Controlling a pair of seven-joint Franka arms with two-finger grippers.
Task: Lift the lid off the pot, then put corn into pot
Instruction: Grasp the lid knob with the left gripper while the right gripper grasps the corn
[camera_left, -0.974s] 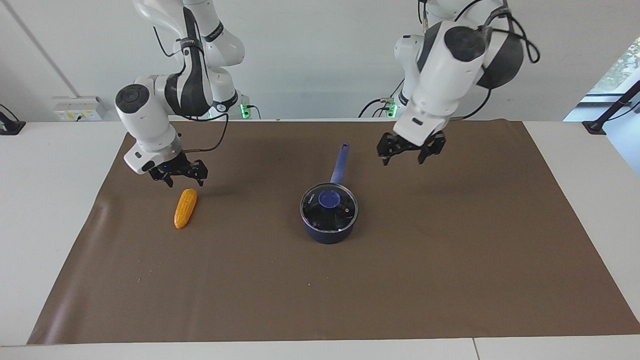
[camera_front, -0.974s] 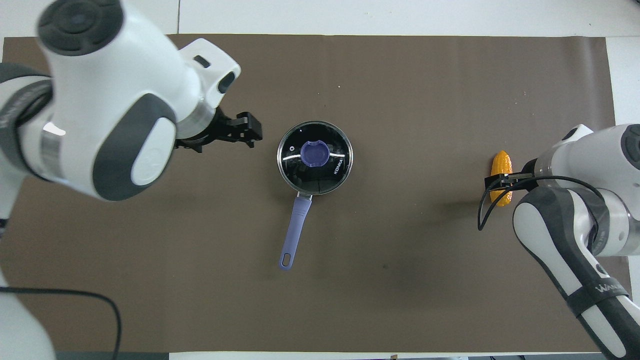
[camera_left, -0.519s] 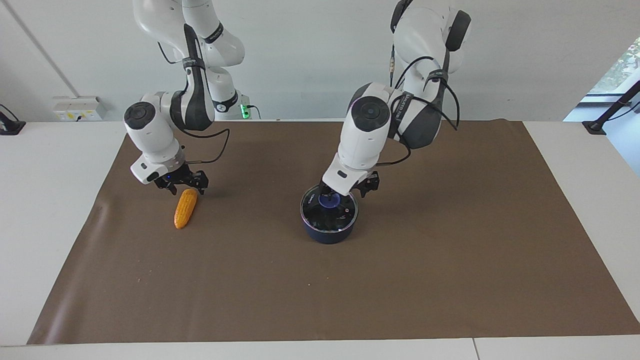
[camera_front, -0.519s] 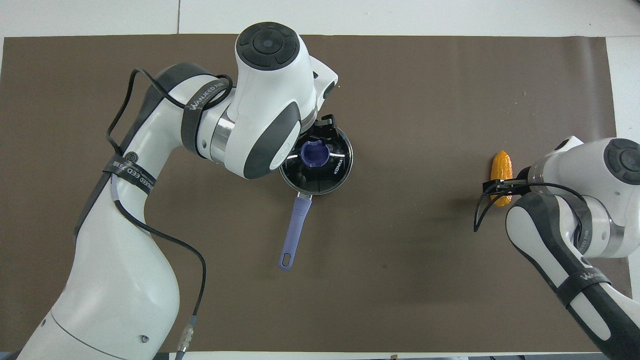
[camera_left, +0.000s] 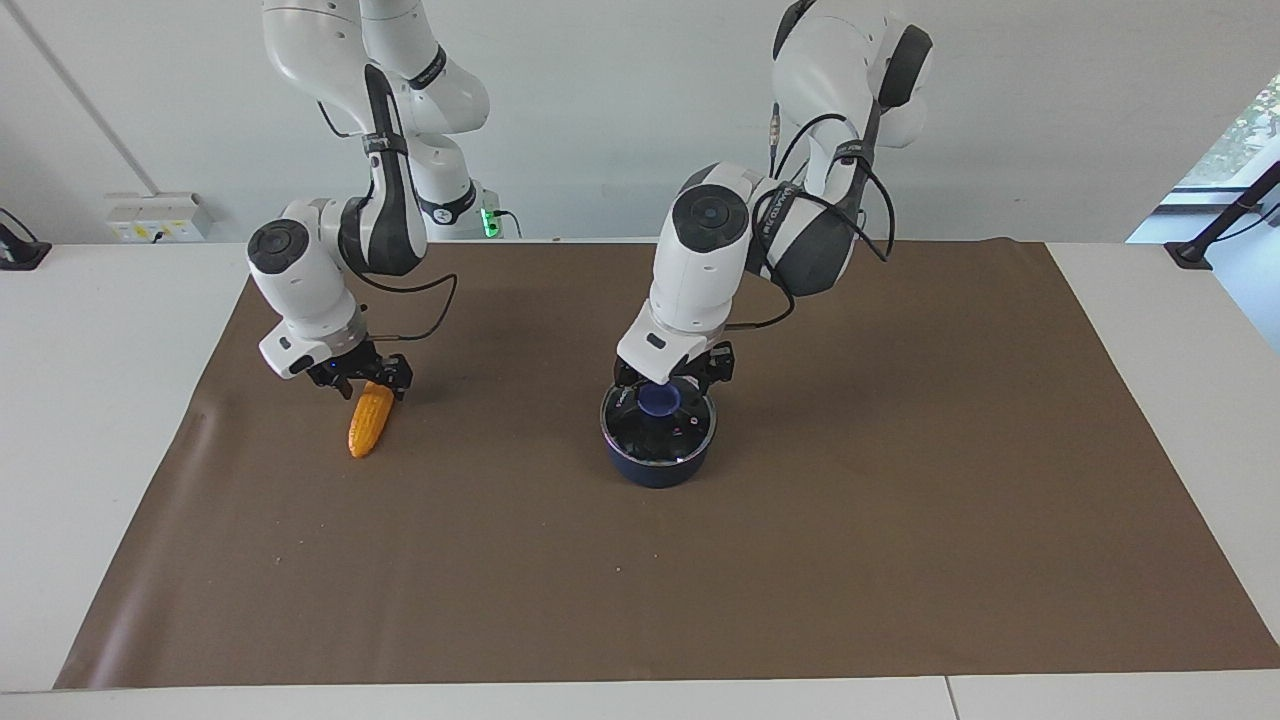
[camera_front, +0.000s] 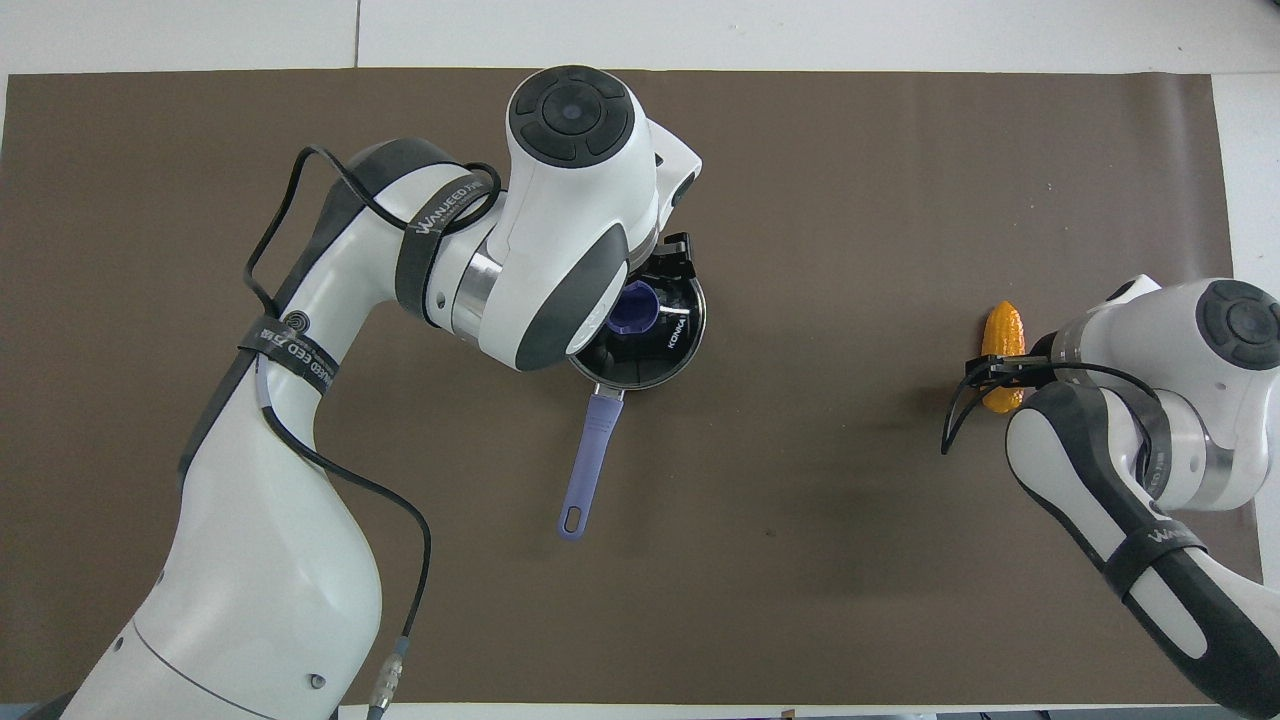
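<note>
While lid (camera_left: 658, 425) sits on pot (camera_left: 655, 468), left hand (camera_left: 668, 385) open above blue knob; right hand (camera_left: 362, 382) state unclear.

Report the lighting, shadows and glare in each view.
Overhead view: the left arm hides much of the lid. The glass that shows has no strong glare. Soft-edged shadows lie on the brown mat.
Facing view: the light is even. A soft shadow falls on the mat beside the right gripper at the corn. The window at the edge is bright.
</note>
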